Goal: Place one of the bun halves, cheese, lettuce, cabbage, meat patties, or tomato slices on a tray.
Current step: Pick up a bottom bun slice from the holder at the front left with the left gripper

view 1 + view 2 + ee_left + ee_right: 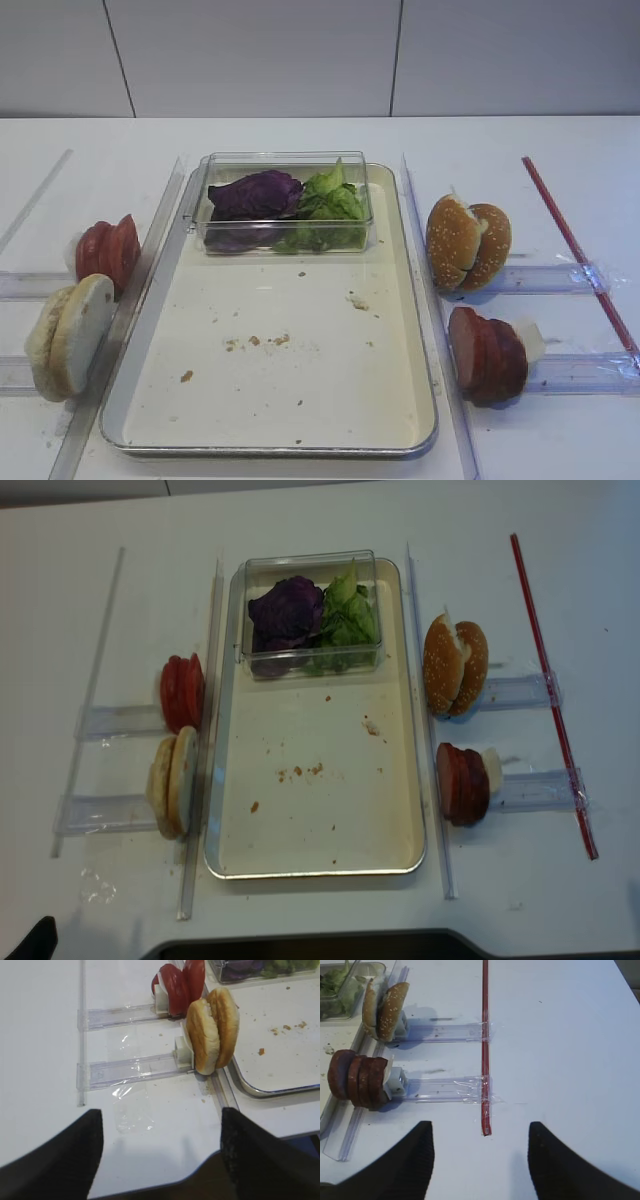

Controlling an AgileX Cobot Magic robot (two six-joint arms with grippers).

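Observation:
The cream tray (330, 400) (300, 850) lies in the middle and holds crumbs. In a clear box at its far end lie purple cabbage (255, 193) and green lettuce (330, 205). Left of the tray, pale bun halves (70, 335) (212, 1030) and tomato slices (108, 253) (180, 987) stand on edge in clear holders. Meat patties (487, 355) (357, 1085) stand on the right. The cheese is out of view. My left gripper (162, 1152) is open over bare table, short of the buns. My right gripper (480, 1160) is open and empty, right of the patties.
Sesame-seeded bun halves (468, 245) (385, 1010) stand in a holder beyond the patties. A red strip (575, 250) (485, 1045) is taped along the right side. Clear plastic rails (150, 270) flank the tray. The table's front edge (200, 1180) is just below my left gripper.

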